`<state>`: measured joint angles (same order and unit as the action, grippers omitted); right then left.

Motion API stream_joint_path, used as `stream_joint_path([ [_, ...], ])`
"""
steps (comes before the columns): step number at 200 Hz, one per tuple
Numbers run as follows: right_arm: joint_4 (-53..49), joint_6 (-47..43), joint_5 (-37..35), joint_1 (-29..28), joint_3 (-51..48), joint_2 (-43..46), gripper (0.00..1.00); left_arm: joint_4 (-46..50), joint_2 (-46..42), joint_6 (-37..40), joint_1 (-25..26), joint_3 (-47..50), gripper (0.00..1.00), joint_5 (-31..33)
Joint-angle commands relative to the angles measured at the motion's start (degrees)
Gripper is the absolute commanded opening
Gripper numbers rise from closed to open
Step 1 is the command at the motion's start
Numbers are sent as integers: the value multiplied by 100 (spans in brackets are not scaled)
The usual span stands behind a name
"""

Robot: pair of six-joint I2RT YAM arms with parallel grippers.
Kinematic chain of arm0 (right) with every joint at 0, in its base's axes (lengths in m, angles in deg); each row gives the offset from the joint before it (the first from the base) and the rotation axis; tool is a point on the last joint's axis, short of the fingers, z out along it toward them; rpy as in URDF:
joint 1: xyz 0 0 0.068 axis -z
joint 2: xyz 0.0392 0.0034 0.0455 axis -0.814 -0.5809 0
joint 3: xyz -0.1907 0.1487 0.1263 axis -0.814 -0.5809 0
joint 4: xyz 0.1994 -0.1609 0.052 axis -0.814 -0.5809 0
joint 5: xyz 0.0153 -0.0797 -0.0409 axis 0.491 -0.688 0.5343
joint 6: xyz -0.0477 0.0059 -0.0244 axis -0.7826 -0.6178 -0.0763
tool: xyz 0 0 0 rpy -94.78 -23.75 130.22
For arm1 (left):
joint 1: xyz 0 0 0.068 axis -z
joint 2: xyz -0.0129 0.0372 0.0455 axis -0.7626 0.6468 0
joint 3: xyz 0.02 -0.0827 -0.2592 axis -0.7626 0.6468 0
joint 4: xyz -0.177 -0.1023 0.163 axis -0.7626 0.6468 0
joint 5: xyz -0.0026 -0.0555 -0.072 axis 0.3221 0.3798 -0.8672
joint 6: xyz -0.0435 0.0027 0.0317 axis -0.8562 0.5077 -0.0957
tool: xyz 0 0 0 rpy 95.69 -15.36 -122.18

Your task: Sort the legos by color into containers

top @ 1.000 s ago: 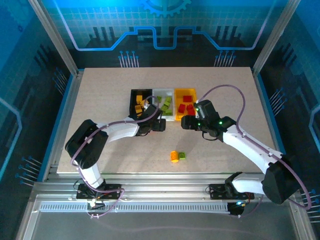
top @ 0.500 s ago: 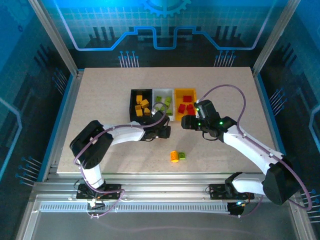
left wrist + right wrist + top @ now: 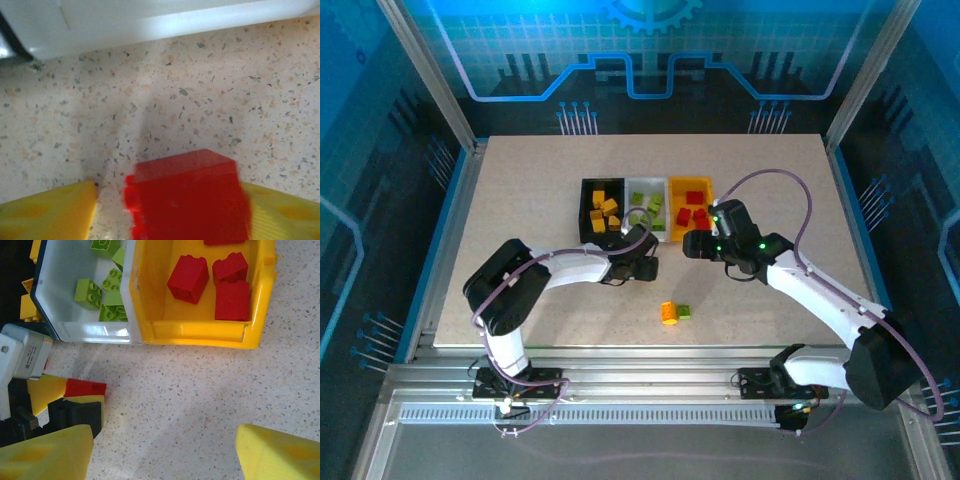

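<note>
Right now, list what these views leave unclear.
1. Red brick, left wrist: blurred, bottom cut by the frame; whether the left gripper clamps it is unclear.
2. Black bin, right wrist: cut by the left edge.
3. Orange brick and green brick, top view: too small to tell if touching.

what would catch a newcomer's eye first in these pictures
A red brick sits between the left gripper's yellow fingers, just in front of the white bin. That bin holds green bricks, the yellow bin red ones. A loose orange brick and green brick lie on the table toward its near edge.
</note>
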<state>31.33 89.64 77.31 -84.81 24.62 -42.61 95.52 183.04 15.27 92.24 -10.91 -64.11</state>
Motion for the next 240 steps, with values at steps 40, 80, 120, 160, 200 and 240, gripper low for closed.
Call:
stream_joint_path([
  [40, -201, -19, -272, 78, 145, 273, 76, 38, 90, 25, 26, -193, 46, -158],
  [80, -317, 78, -504, 152, 114, 460, 76, 340, -404, -181, 61, -649, 41, -270],
  [120, -339, 118, -499, 245, -6, 588, 76, 774, 177, -140, -26, -2334, 39, -309],
  [160, -413, 97, -476, 310, -64, 674, 76, 1086, 1334, -132, -227, -3993, 40, -430],
  [200, -439, 78, -419, 369, -64, 722, 76, 1485, 2225, -69, -228, -5231, 43, -496],
  [240, -396, 56, -265, 378, -64, 712, 77, 1527, 2490, -162, -228, -5715, 74, -660],
])
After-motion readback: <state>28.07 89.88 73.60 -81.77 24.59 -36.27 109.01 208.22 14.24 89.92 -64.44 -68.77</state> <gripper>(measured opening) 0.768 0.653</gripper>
